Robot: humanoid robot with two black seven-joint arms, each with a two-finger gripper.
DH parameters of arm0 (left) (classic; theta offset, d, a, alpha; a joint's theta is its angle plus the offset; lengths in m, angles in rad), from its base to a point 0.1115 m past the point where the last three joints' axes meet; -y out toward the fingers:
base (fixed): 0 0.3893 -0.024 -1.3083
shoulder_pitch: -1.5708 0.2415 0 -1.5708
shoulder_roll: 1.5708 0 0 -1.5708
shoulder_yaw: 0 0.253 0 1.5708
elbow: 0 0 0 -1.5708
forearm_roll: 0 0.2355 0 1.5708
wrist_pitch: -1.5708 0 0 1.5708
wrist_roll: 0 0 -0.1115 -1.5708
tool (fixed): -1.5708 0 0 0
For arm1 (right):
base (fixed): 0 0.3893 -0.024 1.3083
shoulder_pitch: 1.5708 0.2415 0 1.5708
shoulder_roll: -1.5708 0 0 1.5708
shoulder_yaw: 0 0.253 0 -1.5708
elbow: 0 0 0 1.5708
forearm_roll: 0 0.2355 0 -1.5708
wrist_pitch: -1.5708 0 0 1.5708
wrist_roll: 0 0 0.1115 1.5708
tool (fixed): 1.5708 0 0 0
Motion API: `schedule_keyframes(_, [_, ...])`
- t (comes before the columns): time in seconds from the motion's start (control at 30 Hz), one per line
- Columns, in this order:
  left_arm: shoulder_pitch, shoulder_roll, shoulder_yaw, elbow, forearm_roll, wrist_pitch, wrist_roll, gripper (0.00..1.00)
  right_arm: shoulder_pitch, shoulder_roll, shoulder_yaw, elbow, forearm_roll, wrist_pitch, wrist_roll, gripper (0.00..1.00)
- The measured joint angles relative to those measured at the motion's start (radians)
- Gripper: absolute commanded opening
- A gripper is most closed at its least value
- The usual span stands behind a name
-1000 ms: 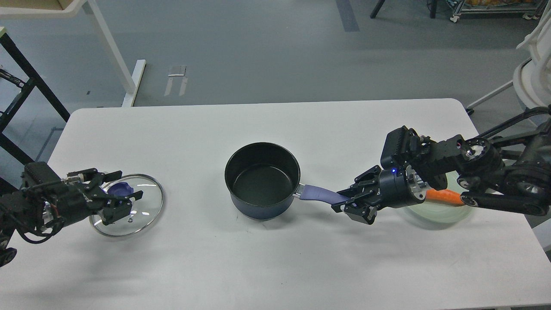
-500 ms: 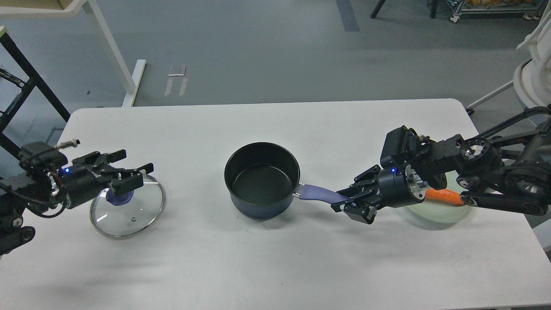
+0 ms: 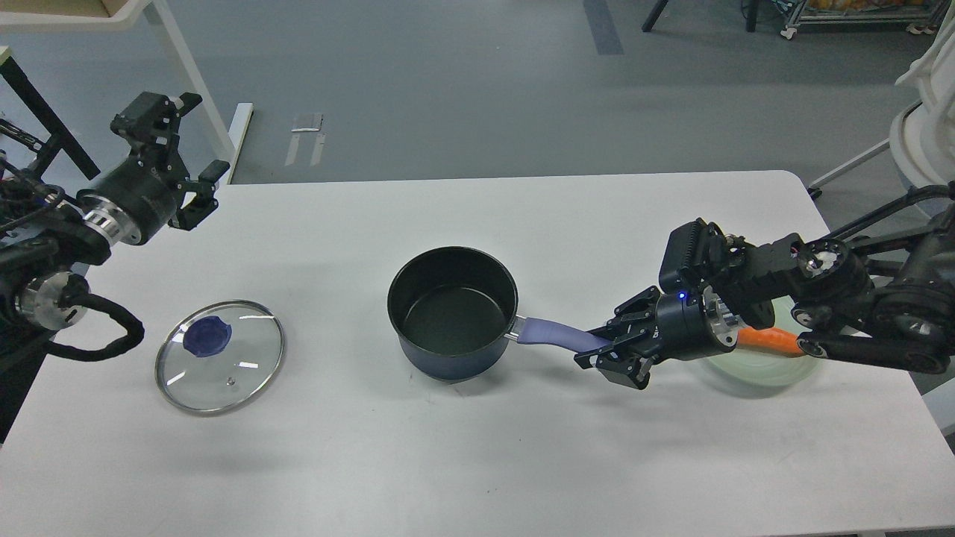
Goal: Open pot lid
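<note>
The dark navy pot (image 3: 453, 313) stands uncovered in the middle of the white table, its black inside showing. Its lavender handle (image 3: 552, 333) points right. My right gripper (image 3: 600, 349) is shut on the end of that handle. The glass lid (image 3: 220, 356) with its purple-blue knob (image 3: 207, 335) lies flat on the table to the left of the pot, apart from it. My left gripper (image 3: 203, 136) is open and empty, raised well above and behind the lid, near the table's far left edge.
A pale green plate (image 3: 753, 371) with an orange carrot (image 3: 772, 341) sits under my right arm at the right. A white table leg (image 3: 195, 89) and a black frame (image 3: 45, 119) stand on the floor beyond the far left corner.
My left gripper let go of the lid's knob, then rose and pulled back to the far left. The lid stays flat on the table. The right arm and the pot have not moved.
</note>
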Motion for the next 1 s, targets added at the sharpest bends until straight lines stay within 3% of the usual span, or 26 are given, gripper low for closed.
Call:
schedule_keyframes(0.07, [0.011,-0.033,-0.026,0.045,-0.025,-0.029,0.034,0.99,0.0,-0.001,0.0,0.001,0.002,0.0,0.0,0.75])
schedule_keyframes(0.17, [0.019,-0.058,-0.04,0.068,-0.033,-0.066,0.049,0.99,0.005,-0.009,0.0,0.004,0.007,0.001,0.0,0.96])
schedule_keyframes(0.37, [0.023,-0.066,-0.047,0.073,-0.035,-0.097,0.052,0.99,0.069,-0.078,0.014,0.018,0.079,0.001,0.0,0.98])
schedule_keyframes(0.6, [0.038,-0.076,-0.053,0.073,-0.037,-0.126,0.054,0.99,0.054,-0.254,0.163,0.068,0.432,0.001,0.0,0.98])
schedule_keyframes(0.73, [0.051,-0.1,-0.078,0.073,-0.035,-0.133,0.054,0.99,-0.103,-0.317,0.341,0.069,0.715,-0.001,0.0,0.98])
schedule_keyframes(1.0, [0.073,-0.134,-0.117,0.074,-0.03,-0.143,0.047,0.99,-0.512,-0.312,0.828,0.062,1.31,-0.005,0.0,0.98])
